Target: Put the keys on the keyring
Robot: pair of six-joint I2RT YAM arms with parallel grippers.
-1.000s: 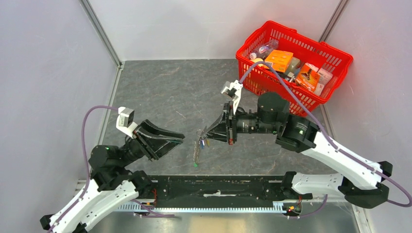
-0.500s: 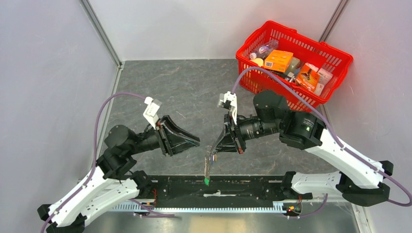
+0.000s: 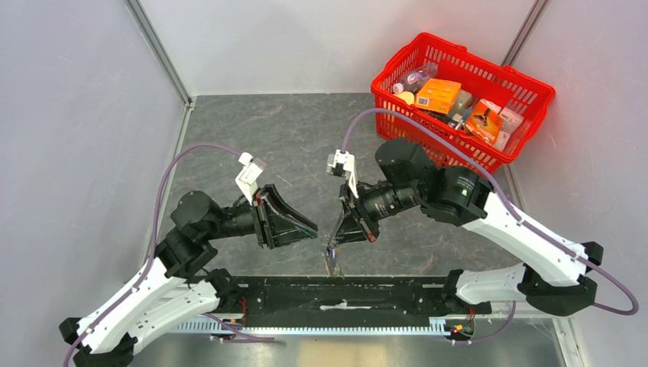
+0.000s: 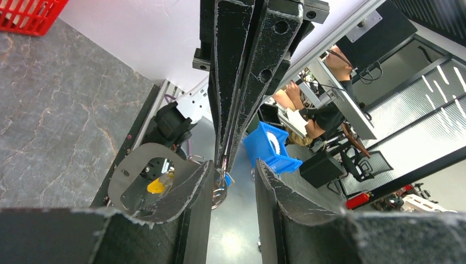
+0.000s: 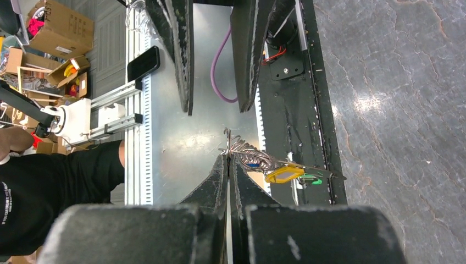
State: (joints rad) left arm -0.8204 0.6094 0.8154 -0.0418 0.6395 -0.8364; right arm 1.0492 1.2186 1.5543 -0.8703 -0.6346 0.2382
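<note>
The right gripper [image 5: 228,159] has its jaws pressed fully together on the metal end of the keyring [image 5: 245,149], holding it up off the table [image 3: 252,138], over the near edge between the two arms. In the right wrist view the bunch trails sideways from the pinch. A blue-headed key [image 5: 253,164] lies just beside the jaw tips, with a yellow tag [image 5: 283,175] and then a green tag [image 5: 311,179] further out. From these views I cannot tell whether the blue key is already threaded on the ring or only lies among the chain.

The left gripper [image 4: 233,181] faces it, jaws about a quarter open and holding nothing. The ring end sits near their tips but apart from them, roughly in line with the gap. The bunch's long axis runs across the left jaws' line of approach rather than along it. As I judge it, the left arm is the free one and the nearer to act, by closing on the ring or a key while the right arm holds the bunch steady.
</note>
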